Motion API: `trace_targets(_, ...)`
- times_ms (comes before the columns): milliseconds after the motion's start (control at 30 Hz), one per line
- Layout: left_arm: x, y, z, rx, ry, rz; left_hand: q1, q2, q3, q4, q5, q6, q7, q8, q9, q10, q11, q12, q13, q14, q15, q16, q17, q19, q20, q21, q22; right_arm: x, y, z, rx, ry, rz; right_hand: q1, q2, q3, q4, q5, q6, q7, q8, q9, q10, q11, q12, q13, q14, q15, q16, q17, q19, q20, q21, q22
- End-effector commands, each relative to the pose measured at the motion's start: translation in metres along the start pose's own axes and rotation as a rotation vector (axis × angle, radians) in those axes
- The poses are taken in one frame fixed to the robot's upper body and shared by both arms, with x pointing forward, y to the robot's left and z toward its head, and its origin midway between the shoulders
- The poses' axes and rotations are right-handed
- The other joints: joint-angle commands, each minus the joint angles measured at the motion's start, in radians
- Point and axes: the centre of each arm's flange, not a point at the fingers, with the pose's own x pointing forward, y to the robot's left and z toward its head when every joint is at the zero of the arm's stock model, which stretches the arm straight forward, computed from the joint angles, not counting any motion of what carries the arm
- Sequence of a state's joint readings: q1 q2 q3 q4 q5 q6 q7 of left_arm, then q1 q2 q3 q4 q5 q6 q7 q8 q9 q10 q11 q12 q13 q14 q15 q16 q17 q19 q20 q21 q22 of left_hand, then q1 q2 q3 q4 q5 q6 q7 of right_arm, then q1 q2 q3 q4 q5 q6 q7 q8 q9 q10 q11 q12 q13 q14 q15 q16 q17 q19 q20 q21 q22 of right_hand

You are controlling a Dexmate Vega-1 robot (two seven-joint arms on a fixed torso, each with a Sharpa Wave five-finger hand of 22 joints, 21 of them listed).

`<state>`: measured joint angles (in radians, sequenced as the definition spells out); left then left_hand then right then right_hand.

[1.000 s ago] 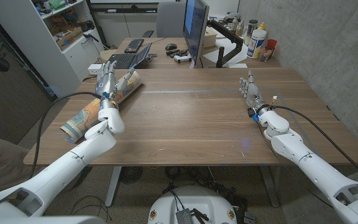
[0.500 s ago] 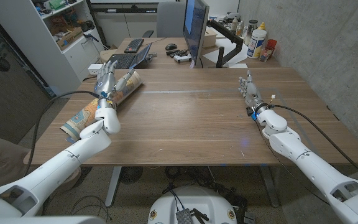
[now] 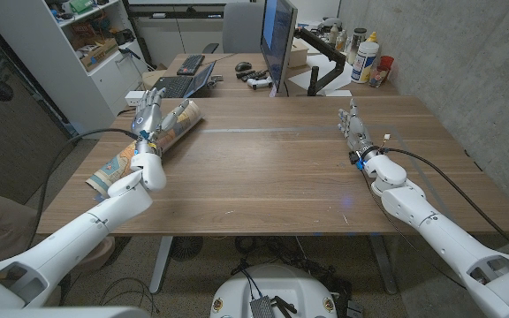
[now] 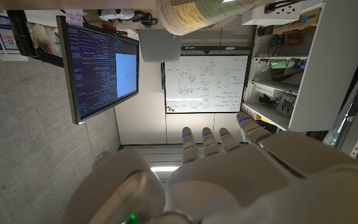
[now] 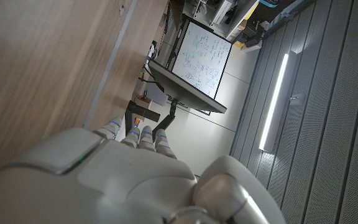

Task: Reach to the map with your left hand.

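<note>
The map (image 3: 111, 168) is a rolled, printed paper tube lying diagonally near the table's left edge, and its rolled end (image 4: 191, 14) shows in the left wrist view. My left hand (image 3: 151, 113) is over the far part of the roll with its fingers spread and pointing away, holding nothing. Whether it touches the paper I cannot tell. In the left wrist view that hand (image 4: 229, 168) shows from behind with its fingers straight. My right hand (image 3: 353, 129) stands open on the right side of the table, far from the map, and its palm side fills the lower part of the right wrist view.
A monitor (image 3: 277, 40) stands at the table's far edge, with a laptop (image 3: 181, 84) and small items on the desk behind. Bottles (image 3: 366, 57) sit at the back right. A white shelf unit (image 3: 87, 44) stands to the left. Cables trail off both forearms.
My left forearm and wrist have shifted a little to the left, the hand staying over the map. The right hand has barely moved.
</note>
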<state>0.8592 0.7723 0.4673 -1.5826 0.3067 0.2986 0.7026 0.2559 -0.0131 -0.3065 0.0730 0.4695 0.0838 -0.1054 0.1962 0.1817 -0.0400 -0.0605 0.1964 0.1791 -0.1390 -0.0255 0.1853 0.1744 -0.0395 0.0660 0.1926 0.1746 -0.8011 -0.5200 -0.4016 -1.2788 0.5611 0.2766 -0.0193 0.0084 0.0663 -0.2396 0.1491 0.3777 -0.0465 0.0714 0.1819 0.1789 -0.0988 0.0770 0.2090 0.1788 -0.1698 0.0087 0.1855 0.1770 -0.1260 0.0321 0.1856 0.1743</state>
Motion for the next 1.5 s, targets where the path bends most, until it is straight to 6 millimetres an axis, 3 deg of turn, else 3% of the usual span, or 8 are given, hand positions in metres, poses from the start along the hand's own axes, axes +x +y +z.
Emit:
trace_targets(33,0.008,0.003,-0.011,0.004,-0.018,-0.026,-0.005,-0.004,-0.009,0.003,-0.003,0.000,-0.001,-0.001,0.003,-0.001,0.002,0.001,0.004,-0.012,0.001,-0.002,0.006,0.002,0.003,0.004,0.002,0.000,0.002,0.000,-0.004,0.001,-0.012,0.005,0.013,-0.008,-0.002,0.009,-0.003,-0.001,0.006,0.004,-0.004,0.000,-0.003,0.004,-0.029,-0.004,-0.003,0.003,-0.008,-0.002,0.008,0.005)
trace_targets(433,0.017,0.006,-0.019,0.018,0.002,-0.032,-0.006,-0.005,-0.009,0.004,-0.003,-0.001,-0.001,-0.001,0.003,0.000,0.000,0.001,0.004,-0.015,0.001,-0.002,0.006,0.002,0.002,0.003,0.002,0.004,0.006,-0.001,-0.003,0.010,-0.013,0.005,0.013,-0.009,-0.002,0.009,-0.002,-0.001,0.006,0.004,-0.007,-0.002,-0.004,0.004,-0.030,-0.004,-0.003,0.003,-0.010,-0.002,0.008,0.005)
trace_targets(1500,0.014,0.000,-0.043,0.079,0.127,-0.085,-0.004,-0.004,-0.008,0.005,-0.001,0.001,0.004,-0.001,0.003,0.001,0.002,0.001,0.004,-0.019,0.007,-0.001,0.005,-0.001,0.005,0.001,0.002,0.010,0.008,-0.005,-0.004,0.021,0.012,0.006,0.015,-0.010,-0.003,0.010,-0.004,-0.002,0.006,0.004,-0.008,-0.001,-0.003,0.004,-0.032,-0.004,-0.003,0.003,-0.012,-0.002,0.008,0.005)
